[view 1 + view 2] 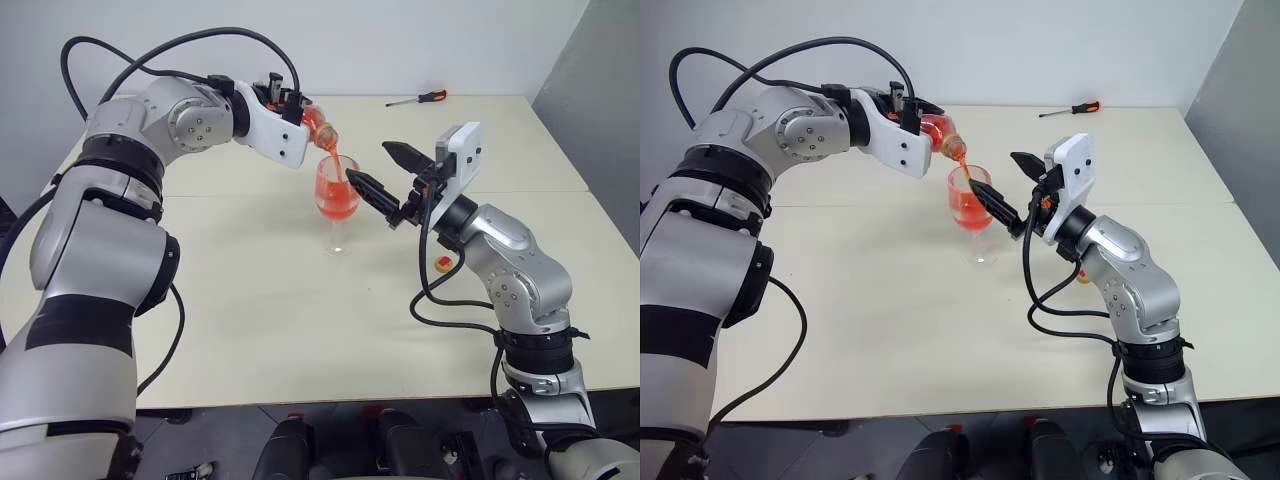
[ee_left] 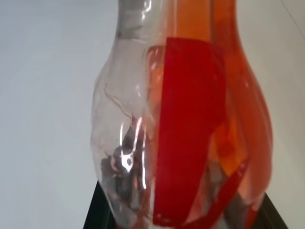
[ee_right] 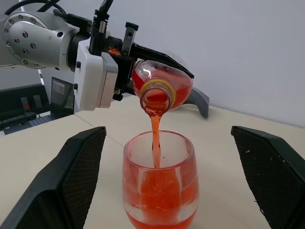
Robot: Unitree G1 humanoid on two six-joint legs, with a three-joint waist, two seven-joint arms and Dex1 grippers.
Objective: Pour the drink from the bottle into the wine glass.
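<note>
Your left gripper (image 3: 143,62) is clenched on the tilted bottle (image 3: 162,86), its mouth above the wine glass (image 3: 159,183), which stands mid-table (image 1: 250,330) toward the far edge. The drink (image 3: 155,143) streams in. Your right gripper (image 1: 385,175) stands spread wide, flanking the bowl, grasping nothing.

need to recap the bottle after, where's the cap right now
The cap lies on the table on the robot's right, just beside its right forearm and to the right of the wine glass.

No legible text, label, brand, number or sign on anything here.
</note>
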